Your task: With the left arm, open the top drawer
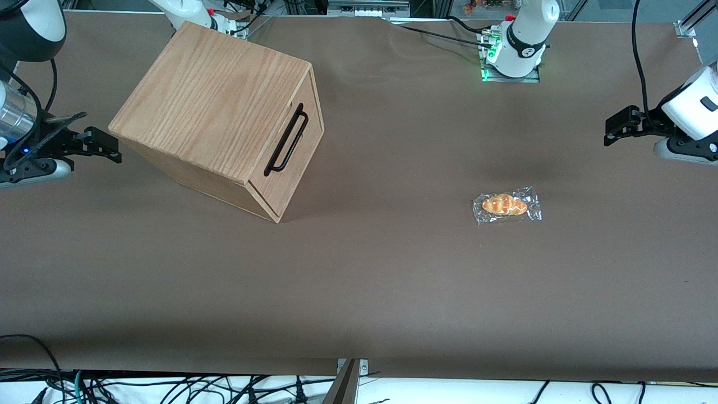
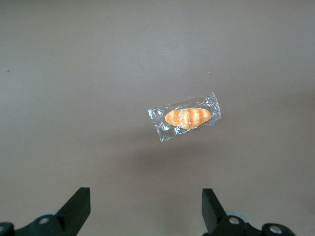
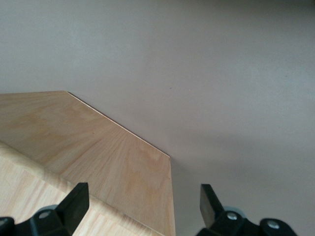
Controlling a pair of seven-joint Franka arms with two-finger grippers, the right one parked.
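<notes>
Hovering with jaws spread wide, gripping nothing: small black two-finger gripper [image 2: 145, 211], above brown table [image 1: 359, 280] near wrapped orange bread roll [image 2: 187, 117]. Sitting shut toward parked arm's end: light oak top drawer [image 1: 291, 148] with black bar handle [image 1: 286, 140].

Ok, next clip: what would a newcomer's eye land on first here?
Probably the wooden cabinet, set askew toward the parked arm's end of the table, its top drawer shut with the black bar handle untouched. Next, the wrapped bread roll lying alone on the brown table toward the working arm's end. The left arm's gripper hangs above the table near that end, fingers open.
</notes>
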